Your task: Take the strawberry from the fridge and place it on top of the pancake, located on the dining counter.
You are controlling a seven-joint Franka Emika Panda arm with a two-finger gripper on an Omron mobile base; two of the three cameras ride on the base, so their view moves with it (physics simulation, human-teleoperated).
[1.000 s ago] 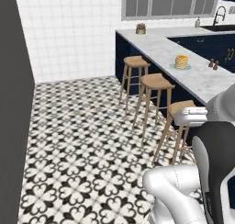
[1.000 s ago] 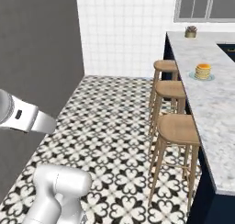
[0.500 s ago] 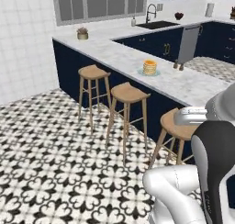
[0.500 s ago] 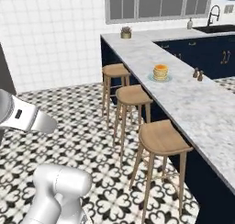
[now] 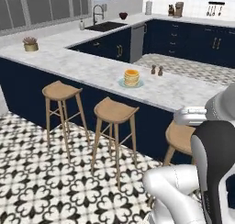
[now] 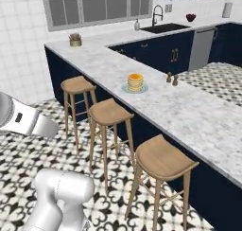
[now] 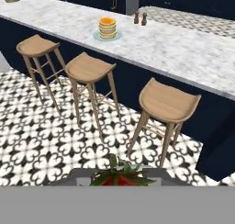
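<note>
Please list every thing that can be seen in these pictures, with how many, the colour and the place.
strawberry: one, red with green leaves, between the fingertips.
pancake: one golden stack on a pale blue plate, on the dining counter.
dining counter: one, white-grey marble on navy base.
stools: three, wooden, along the counter.
shakers: two, brown, right of the pancake.
potted plant: one, far end of the counter.
sink faucet: one, dark, back worktop.
gripper: holds the strawberry.
</note>
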